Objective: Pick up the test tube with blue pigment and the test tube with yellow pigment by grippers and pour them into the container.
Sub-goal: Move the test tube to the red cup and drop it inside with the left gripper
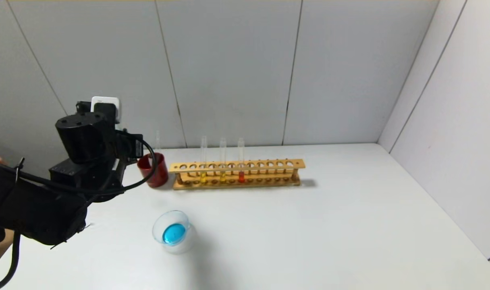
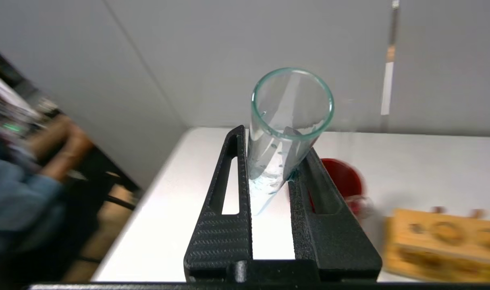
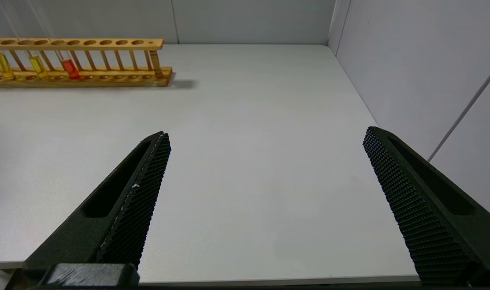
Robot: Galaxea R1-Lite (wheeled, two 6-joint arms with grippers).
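Note:
My left gripper (image 2: 271,141) is shut on the test tube with blue pigment (image 2: 287,121), a clear tube held mouth up that holds only blue-teal smears. In the head view the left arm (image 1: 84,161) is at the table's left, beside a dark red cup (image 1: 154,171), and its fingers are hidden behind the wrist. The container (image 1: 158,229), a clear glass dish, stands in front with blue liquid in it. Two tubes with yellow pigment (image 1: 203,177) (image 1: 223,176) stand in the wooden rack (image 1: 269,165). My right gripper (image 3: 267,133) is open and empty above bare table.
A red-orange tube (image 1: 241,176) stands in the rack beside the yellow ones. A faint clear tube (image 1: 158,139) rises above the red cup. Grey walls close off the back and right. A person's arm (image 2: 55,145) is off the table's left edge.

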